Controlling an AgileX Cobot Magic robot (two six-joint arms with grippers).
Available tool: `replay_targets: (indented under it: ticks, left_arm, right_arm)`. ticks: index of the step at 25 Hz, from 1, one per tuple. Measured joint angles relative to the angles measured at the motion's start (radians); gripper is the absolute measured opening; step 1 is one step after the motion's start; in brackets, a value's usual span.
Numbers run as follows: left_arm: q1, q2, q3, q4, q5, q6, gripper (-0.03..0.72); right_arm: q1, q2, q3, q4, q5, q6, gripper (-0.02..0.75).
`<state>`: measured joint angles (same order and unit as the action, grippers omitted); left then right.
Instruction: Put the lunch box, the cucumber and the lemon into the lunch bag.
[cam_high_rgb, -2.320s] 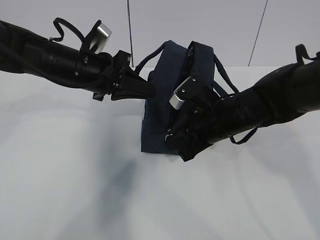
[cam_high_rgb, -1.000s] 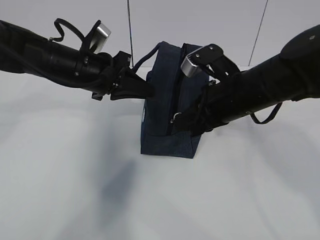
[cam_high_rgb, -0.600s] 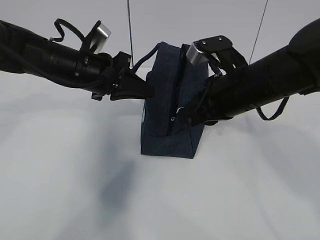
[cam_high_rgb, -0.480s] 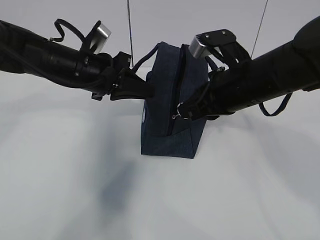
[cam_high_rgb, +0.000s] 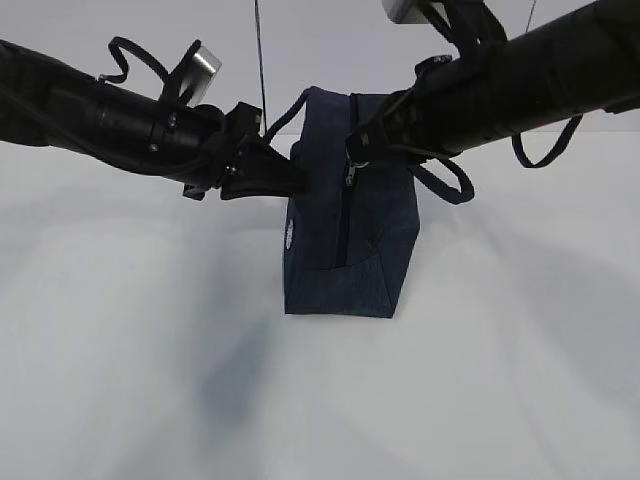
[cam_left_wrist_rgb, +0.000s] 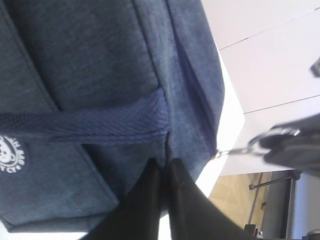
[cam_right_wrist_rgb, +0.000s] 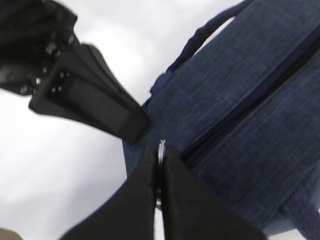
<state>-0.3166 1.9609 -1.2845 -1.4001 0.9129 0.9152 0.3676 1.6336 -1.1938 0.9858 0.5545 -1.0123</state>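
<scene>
lunch bag (cam_left_wrist_rgb: 95, 75) | round white logo (cam_left_wrist_rgb: 10, 156) on side panel, cut by frame edge | ring of small letters around rim, too blurred to read | same logo (cam_high_rgb: 290, 234) in exterior view, unreadable | no other text

The lunch bag (cam_high_rgb: 350, 215), boxy dark navy fabric with loop handles and a small round white logo on its left face, is standing upright mid-table, its zipper's silver ring pull (cam_high_rgb: 352, 172) sitting near the top.
</scene>
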Motion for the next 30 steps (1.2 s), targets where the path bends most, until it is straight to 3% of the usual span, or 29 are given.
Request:
replay_targets:
  ticks: [12,20,30]
  left_arm:
    - [0.0,0.0,-0.004,0.058,-0.002,0.0,-0.009]
    - [0.0,0.0,-0.007,0.056,0.011,0.0,-0.009]
    - [0.0,0.0,-0.007,0.036,0.014,0.0,-0.009]
  right_arm:
    - [0.0,0.064,-0.079,-0.036,-0.016,0.127,0.0]
    - [-0.02,0.069,-0.093,-0.158,-0.014,0.293,0.0]
    - [-0.049,0.135,-0.18,-0.173,0.016,0.335,0.0]
